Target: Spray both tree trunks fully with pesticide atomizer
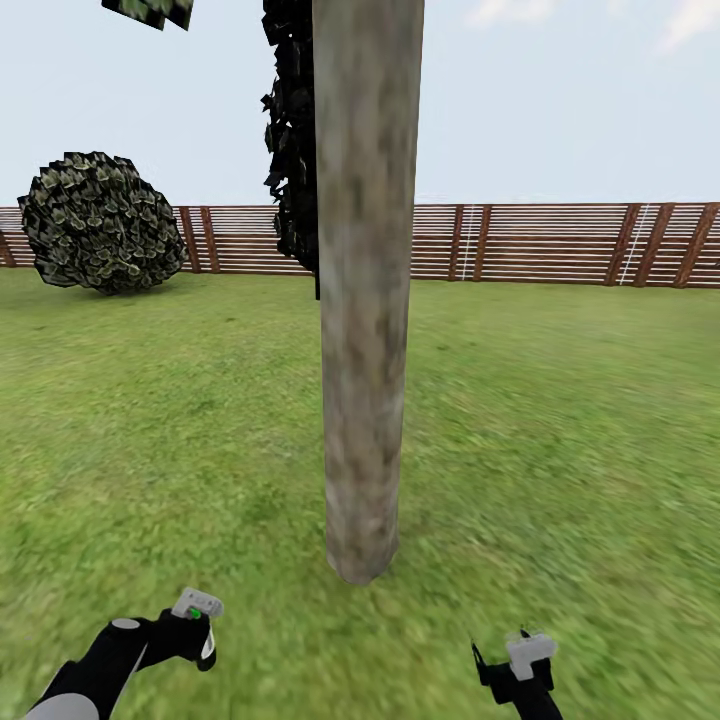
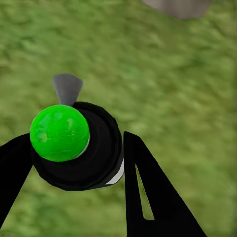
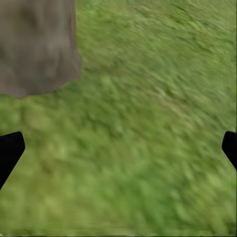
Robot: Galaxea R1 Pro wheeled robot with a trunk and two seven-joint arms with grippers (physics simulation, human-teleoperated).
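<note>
One tree trunk (image 1: 365, 350), a mottled grey-beige column, rises from the grass (image 1: 560, 450) straight ahead; its base also appears in the wrist views (image 2: 177, 6) (image 3: 37, 49). The second tree is out of view. My left gripper (image 1: 190, 635), low and to the left of the trunk, is shut on the pesticide atomizer (image 2: 79, 148), a black bottle with a bright green knob and a grey nozzle. Its black fingers (image 2: 143, 187) flank the bottle. My right gripper (image 1: 520, 665) hangs open over grass to the right of the trunk, holding nothing. I see no pesticide specks.
A brown slat fence (image 1: 560, 245) runs across the back of the lawn. A round shrub (image 1: 100, 222) stands at the far left. Dark foliage (image 1: 295, 150) hangs just behind the trunk. Open grass lies on both sides of the trunk.
</note>
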